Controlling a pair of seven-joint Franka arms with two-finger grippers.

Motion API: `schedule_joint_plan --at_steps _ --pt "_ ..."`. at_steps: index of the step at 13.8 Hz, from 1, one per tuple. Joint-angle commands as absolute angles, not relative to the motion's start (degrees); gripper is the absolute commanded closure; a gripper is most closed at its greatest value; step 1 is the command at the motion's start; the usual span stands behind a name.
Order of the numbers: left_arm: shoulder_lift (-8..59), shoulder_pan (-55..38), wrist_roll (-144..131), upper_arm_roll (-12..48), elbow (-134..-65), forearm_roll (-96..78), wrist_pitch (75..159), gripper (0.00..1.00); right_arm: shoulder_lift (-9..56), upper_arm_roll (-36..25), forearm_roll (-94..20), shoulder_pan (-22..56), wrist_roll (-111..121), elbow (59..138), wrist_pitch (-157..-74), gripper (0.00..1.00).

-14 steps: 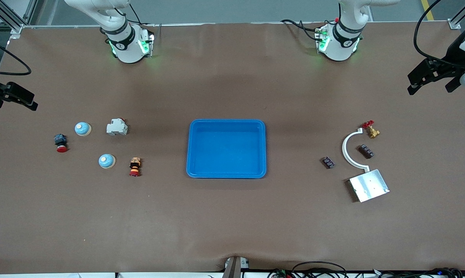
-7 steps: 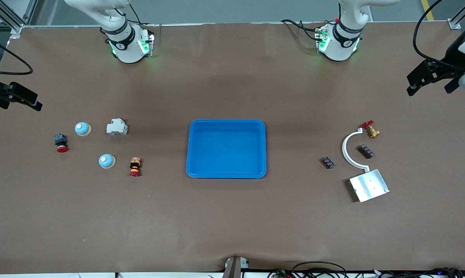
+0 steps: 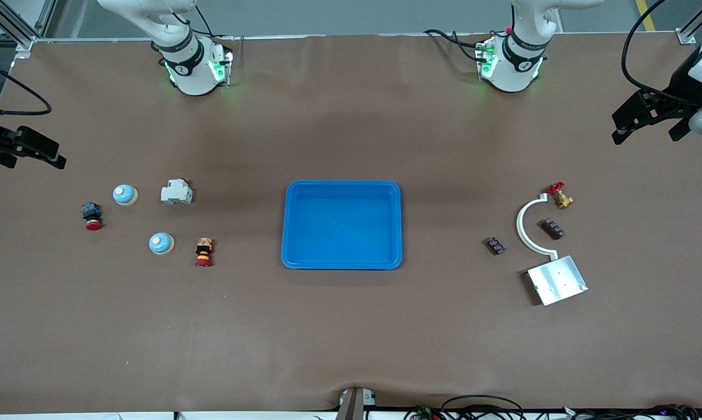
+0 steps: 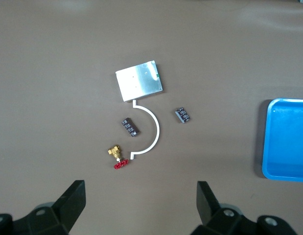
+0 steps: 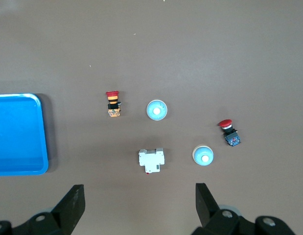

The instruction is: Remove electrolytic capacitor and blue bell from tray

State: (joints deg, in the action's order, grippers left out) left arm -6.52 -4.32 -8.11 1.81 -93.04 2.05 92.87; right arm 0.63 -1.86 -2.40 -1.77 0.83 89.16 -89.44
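Observation:
Two pale blue bells (image 3: 125,194) (image 3: 161,242) stand at the right arm's end of the table; they also show in the right wrist view (image 5: 156,110) (image 5: 203,155). Two small dark capacitors (image 3: 495,245) (image 3: 552,228) lie at the left arm's end, also seen in the left wrist view (image 4: 182,115) (image 4: 130,127). A blue tray (image 3: 292,224) sits mid-table. My right gripper (image 3: 30,160) (image 5: 140,196) is open and empty, high over the table's edge beside the bells. My left gripper (image 3: 645,135) (image 4: 140,196) is open and empty, high over the table's edge beside the capacitors.
By the bells are a white breaker (image 3: 176,192), a red push button (image 3: 91,215) and an orange and red button (image 3: 203,251). By the capacitors are a brass valve (image 3: 561,197), a white curved bracket (image 3: 523,224) and a metal plate (image 3: 558,280).
Both grippers have barely moved over the table's ends. Nothing on the table has moved.

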Motion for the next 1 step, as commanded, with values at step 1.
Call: schedule_joint_plan --at_steps 1 --pt "-5.71 -4.13 -7.73 2.02 -91.23 1.76 91.41 0.0 0.79 -1.23 -2.9 -2.55 1.85 88.68 -89.21 0.0"
